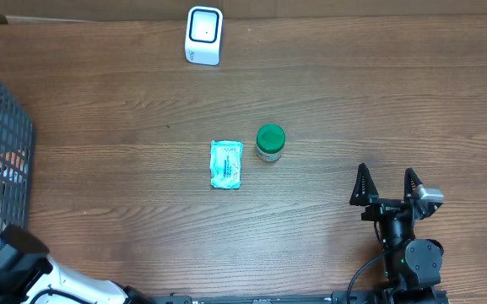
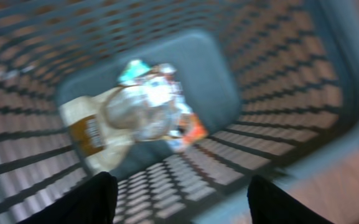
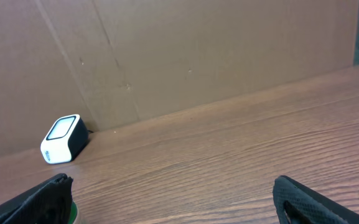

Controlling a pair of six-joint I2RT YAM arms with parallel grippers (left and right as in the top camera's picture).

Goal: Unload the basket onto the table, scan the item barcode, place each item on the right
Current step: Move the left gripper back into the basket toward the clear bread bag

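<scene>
The white barcode scanner (image 1: 202,35) stands at the table's far edge and also shows in the right wrist view, scanner (image 3: 63,139). Two items lie mid-table: a teal packet (image 1: 226,164) and a small jar with a green lid (image 1: 270,142). My right gripper (image 1: 386,186) rests open near the front right, nothing between its fingers (image 3: 316,199). My left gripper (image 2: 182,208) hangs open above the grey mesh basket (image 2: 272,81). Below it, blurred, lie a cream packet (image 2: 95,130), a shiny clear-wrapped item (image 2: 145,106) and something orange. Nothing sits between the left fingers (image 2: 92,199).
The dark mesh basket (image 1: 2,135) stands at the table's left edge. My left arm's white body (image 1: 24,270) fills the front left corner. A brown cardboard wall (image 3: 198,50) backs the table behind the scanner.
</scene>
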